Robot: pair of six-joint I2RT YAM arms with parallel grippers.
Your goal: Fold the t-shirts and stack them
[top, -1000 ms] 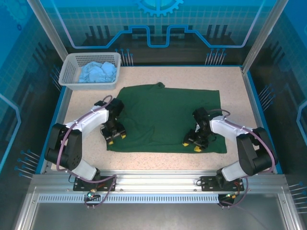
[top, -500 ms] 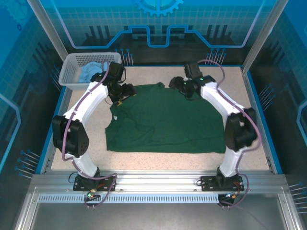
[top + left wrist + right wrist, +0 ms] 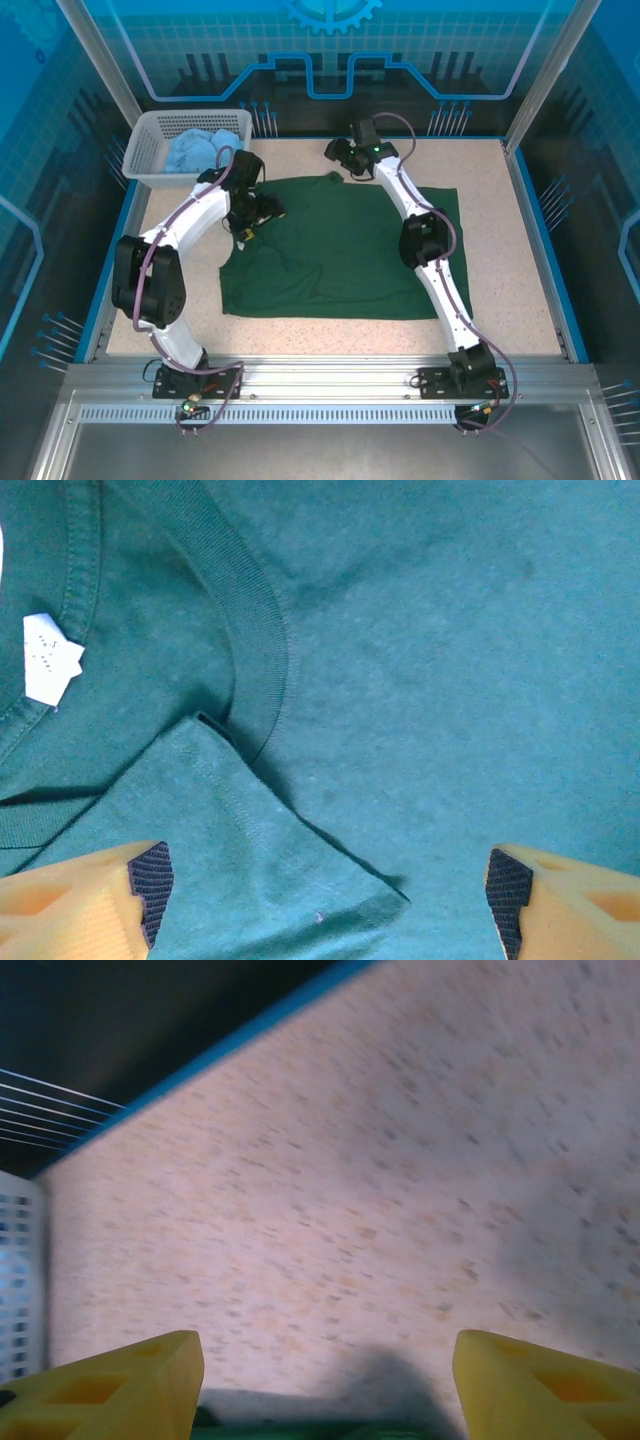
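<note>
My left fingers point(image 3: 262, 215) stand apart over the green shirt point(image 3: 340, 250) collar point(image 3: 255, 630) (tag point(image 3: 50, 658) showing); right fingers point(image 3: 337, 151) apart, empty, over the desk point(image 3: 490, 200).

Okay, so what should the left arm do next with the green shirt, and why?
Probably lift the left gripper clear of the dark green t-shirt: its jaws stand open, holding nothing, above a cloth flap lying against the collar. The right gripper is open too, over bare table.

Bare table point(image 3: 500, 260) open along right side and lower edge of frame; white basket point(image 3: 138, 160) blocks upper left corner; left arm point(image 3: 190, 225) and right arm point(image 3: 430, 240) arch over dark green t-shirt point(image 3: 340, 255) at centre.
</note>
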